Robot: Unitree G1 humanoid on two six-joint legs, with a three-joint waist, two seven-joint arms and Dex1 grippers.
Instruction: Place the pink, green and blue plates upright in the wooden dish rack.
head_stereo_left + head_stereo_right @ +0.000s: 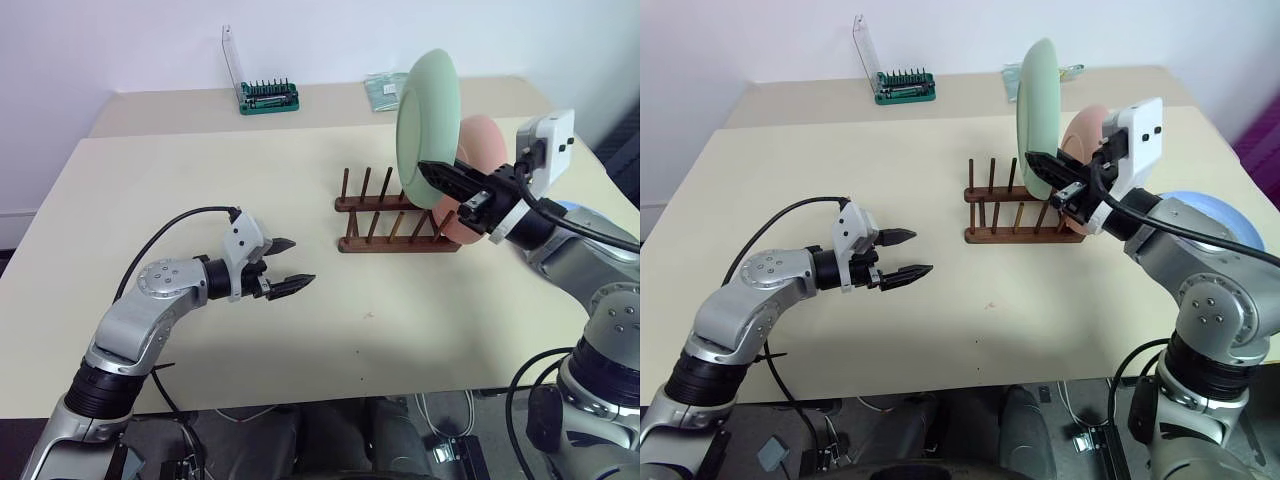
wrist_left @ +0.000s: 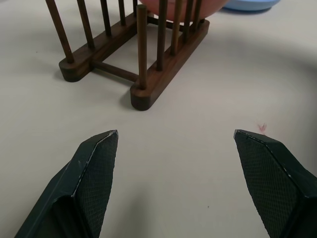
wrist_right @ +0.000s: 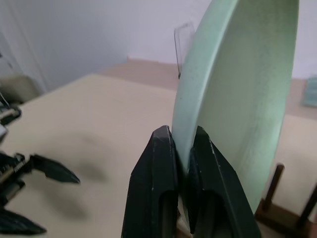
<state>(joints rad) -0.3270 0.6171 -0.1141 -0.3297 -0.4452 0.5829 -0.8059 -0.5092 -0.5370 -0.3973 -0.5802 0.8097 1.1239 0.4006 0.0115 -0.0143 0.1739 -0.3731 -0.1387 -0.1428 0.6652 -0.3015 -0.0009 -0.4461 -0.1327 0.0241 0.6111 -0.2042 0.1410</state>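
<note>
Over the table (image 1: 150, 190), right tool (image 1: 432, 172) pinches green plate (image 1: 428, 120) upright; left tool (image 1: 292, 265) gapes empty.

You find no readable text, label, brand, number or sign anywhere in these views. The packet (image 1: 386, 90) at the far edge of the table carries print too small for you to make out. The green tool holder (image 1: 268, 96) shows no legible marking. A small reddish mark (image 2: 261, 129) on the table top (image 1: 200, 180) reads as no character.
</note>
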